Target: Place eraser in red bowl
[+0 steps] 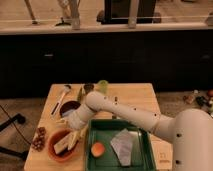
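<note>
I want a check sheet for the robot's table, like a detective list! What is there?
Surface: wooden table, light top.
Job's things: eraser lies inside the red bowl.
Clutter: green tray holding an orange fruit and a grey cloth; dark bowl; spoon; green cup; dark cup; grapes.
Tool: tool is over the red bowl's right rim.
Cables: dark cable on the floor, left.
Surroundings: dark cabinets behind.

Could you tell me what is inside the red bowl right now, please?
A pale eraser lies inside the red bowl. The claw reaches over the bowl's right rim, hiding that part of its inside.
</note>
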